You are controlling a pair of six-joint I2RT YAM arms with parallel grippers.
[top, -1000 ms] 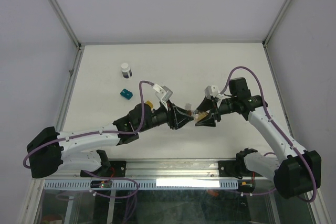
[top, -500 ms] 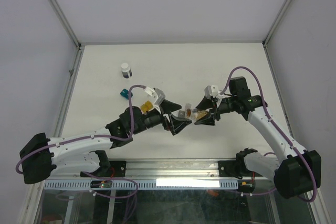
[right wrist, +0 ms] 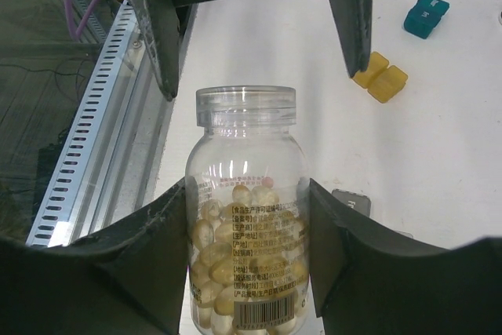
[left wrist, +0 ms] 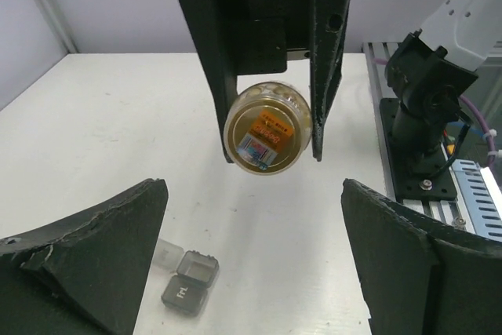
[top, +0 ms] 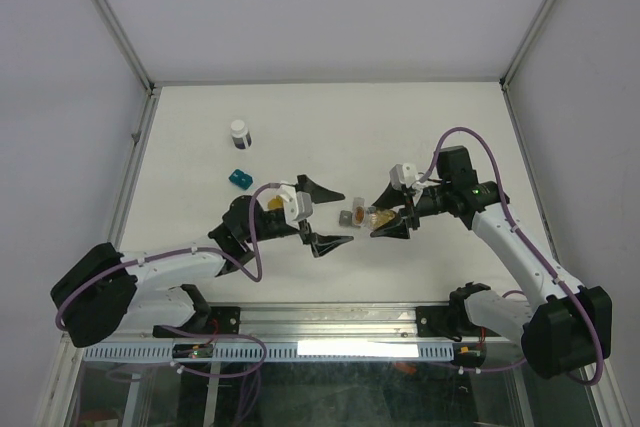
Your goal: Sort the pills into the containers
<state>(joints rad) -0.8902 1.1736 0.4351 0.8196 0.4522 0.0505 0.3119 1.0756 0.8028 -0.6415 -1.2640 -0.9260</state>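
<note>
A clear pill bottle [right wrist: 247,225], full of pale yellow pills and with a clear cap on its neck, lies sideways in my right gripper [right wrist: 247,194], which is shut on its body. From above, the bottle [top: 377,217] points left at my left gripper [top: 345,218], which stands wide open and apart from the neck. The left wrist view looks at the bottle's capped end. The gray container [left wrist: 190,282] lies open on the table under the left gripper [left wrist: 255,253]. The amber-yellow container [right wrist: 380,78] and the teal container [right wrist: 426,15] lie farther left.
A small white-capped bottle [top: 239,132] stands at the back left. The teal container [top: 239,178] sits near it, and the yellow one [top: 277,203] is half hidden by my left arm. A metal rail [top: 330,322] runs along the near table edge.
My left gripper has opened wide and drawn back to the left, away from the bottle's neck. The right gripper and bottle have stayed in place.
</note>
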